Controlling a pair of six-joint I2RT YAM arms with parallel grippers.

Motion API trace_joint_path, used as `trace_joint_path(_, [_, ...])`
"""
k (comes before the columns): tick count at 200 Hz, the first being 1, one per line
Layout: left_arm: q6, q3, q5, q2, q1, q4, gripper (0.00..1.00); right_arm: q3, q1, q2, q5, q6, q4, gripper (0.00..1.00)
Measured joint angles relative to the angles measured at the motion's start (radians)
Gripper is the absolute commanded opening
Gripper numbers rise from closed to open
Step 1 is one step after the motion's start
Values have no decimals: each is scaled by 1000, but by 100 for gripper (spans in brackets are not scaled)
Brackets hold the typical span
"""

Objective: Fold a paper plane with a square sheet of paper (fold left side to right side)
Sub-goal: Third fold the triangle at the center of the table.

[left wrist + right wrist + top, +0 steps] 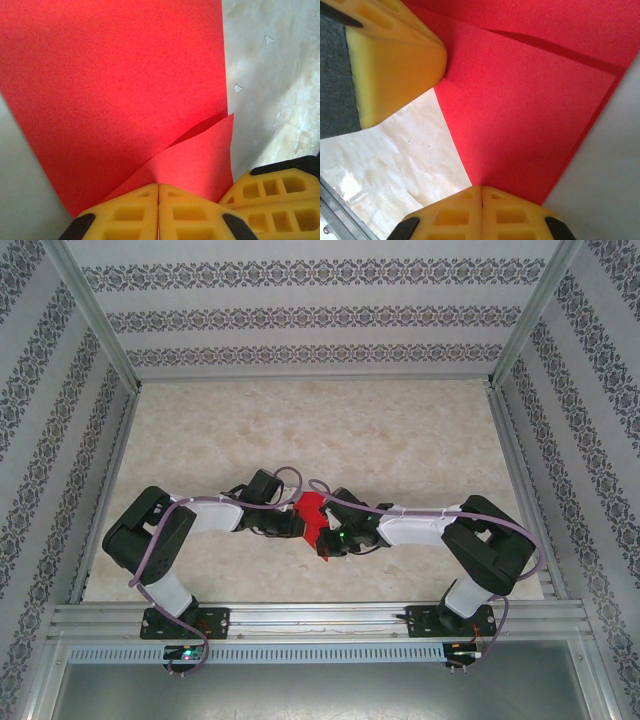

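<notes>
The square sheet of paper (311, 508) is a creased red shape lying between both arms near the table's middle front. My left gripper (298, 524) comes at it from the left and my right gripper (328, 536) from the right. In the left wrist view the red paper (110, 90) runs into the closed seam of my left gripper (159, 186), and a folded flap overlaps a larger layer. The right gripper's yellow fingers (280, 192) sit close by. In the right wrist view my right gripper (481, 188) is shut on the paper's (530, 110) corner.
A beige marbled table (400, 430) stretches behind the arms. Patterned walls stand on three sides, with metal frame posts at the corners. A metal rail (320, 618) bearing both arm bases runs along the near edge.
</notes>
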Motion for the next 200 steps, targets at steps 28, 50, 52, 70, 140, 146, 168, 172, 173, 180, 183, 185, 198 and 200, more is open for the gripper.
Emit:
trace_joint_path(28, [0,6,-13,0,-6,-10,4,1,0,-3,-4,19,-1,0])
trace_joint_path(50, [0,13,-21,0,-10,-22,4,-5,0,-14,-11,42,23,0])
trace_joint_path(52, [0,13,-21,0,-10,-22,4,-6,0,-15,-12,45,26,0])
trace_joint_path(70, [0,16,-23,0,-11,-28,4,-9,1,-19,-16,61,51,0])
trace_joint_path(140, [0,21,-29,0,-12,-37,3,-8,1,24,-15,82,89,0])
trace_joint_path(146, [0,22,-29,1,-12,-39,3,-8,1,28,-15,83,91,0])
trace_joint_path(168, [0,27,-31,3,-12,-47,3,-8,2,28,-15,93,92,0])
trace_joint_path(172, [0,29,-31,4,-12,-49,3,-8,2,28,-14,96,92,0])
trace_joint_path(173, [0,29,-32,4,-12,-51,3,-8,2,28,-14,97,92,0])
trace_joint_path(180, [0,32,-33,4,-13,-55,3,-8,2,28,-14,101,92,0])
trace_joint_path(183, [0,32,-35,4,-14,-56,3,-9,2,28,-14,101,92,0])
trace_joint_path(185, [0,33,-35,5,-15,-58,3,-9,3,27,-15,102,92,0])
trace_joint_path(198, [0,39,-40,6,-17,-66,2,-13,3,26,-14,108,96,0])
trace_joint_path(200, [0,41,-40,7,-17,-67,2,-14,3,24,-14,109,96,0])
